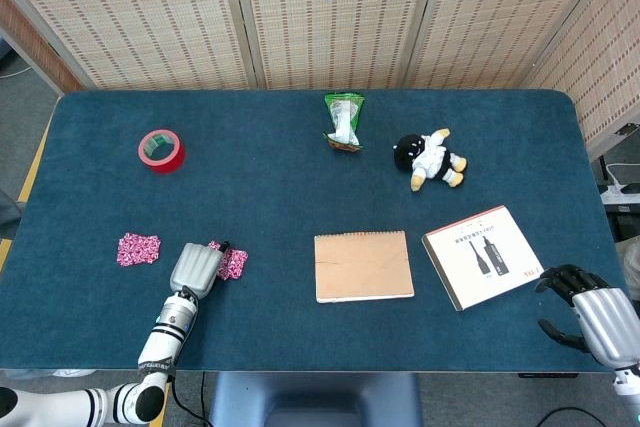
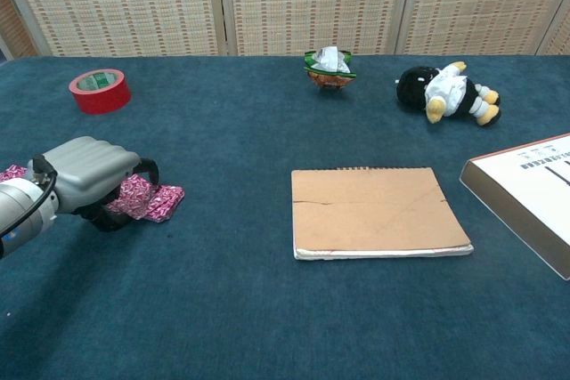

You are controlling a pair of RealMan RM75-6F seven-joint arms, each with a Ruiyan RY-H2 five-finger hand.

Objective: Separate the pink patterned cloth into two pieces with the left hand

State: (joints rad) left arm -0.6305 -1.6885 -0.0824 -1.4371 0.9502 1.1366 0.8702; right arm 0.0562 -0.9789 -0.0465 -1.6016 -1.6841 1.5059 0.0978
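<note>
Pink patterned cloth is lying in two pieces on the blue table (image 1: 300,197), well to the left of the brown notebook (image 1: 363,266), which is serving as the landmark near the table's front middle. Going by size, the white box with a red edge (image 1: 483,256) is sitting just right of the notebook. The left hand (image 1: 196,268) is reaching in from the front edge, far left of the notebook, with its fingers curling down over the nearer cloth piece (image 1: 233,263) and closing on it, as the chest view shows. The right hand (image 1: 588,311) is hovering at the table's front right corner, beyond the box, with its dark fingers curled in and nothing showing in them. The black and white plush toy (image 1: 430,158) is lying behind and to the right of the notebook. The green snack packet (image 1: 343,120) is lying behind the notebook, toward the far edge. The red tape roll (image 1: 160,150) is resting far to the notebook's left and behind it. The second cloth piece (image 1: 138,248) is lying farthest left, just left of the left hand and apart from the held piece.
</note>
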